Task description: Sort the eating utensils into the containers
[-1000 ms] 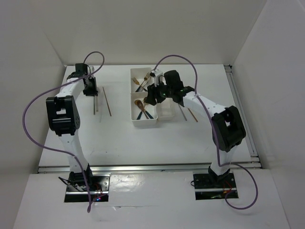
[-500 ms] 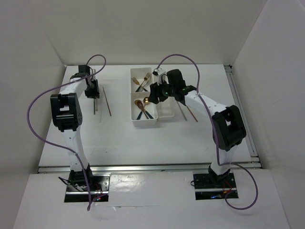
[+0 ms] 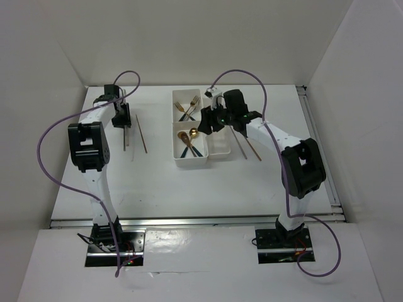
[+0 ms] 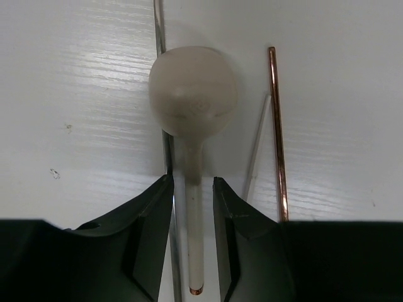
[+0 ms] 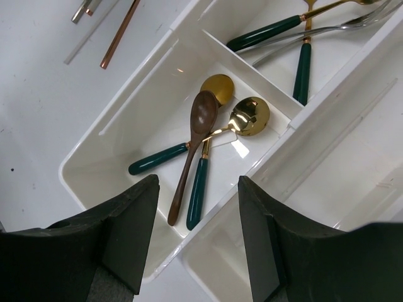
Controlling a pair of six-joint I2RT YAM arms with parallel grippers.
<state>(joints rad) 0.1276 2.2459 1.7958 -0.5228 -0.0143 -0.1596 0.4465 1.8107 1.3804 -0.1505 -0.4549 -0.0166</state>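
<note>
Fingers (image 4: 148, 239) of the left gripper (image 4: 192, 189) stand narrowly apart on the table (image 4: 75, 94), straddling the white handle of a pale-bowled spoon (image 4: 192, 100) with a slim gap on either side. A silvery chopstick (image 4: 158, 25) runs just beside that handle, and a copper chopstick (image 4: 277, 132) lies apart on its other side. The right gripper (image 5: 196, 207) hangs partly open and empty over the white tray (image 5: 145, 126), above the squarish compartment where a brown spoon (image 5: 203, 116) and two gold-bowled teal-handled spoons (image 5: 249, 117) lie crossed. The neighbouring square compartment holds teal-handled forks (image 5: 302, 69) and a silver fork (image 5: 327, 31)
</note>
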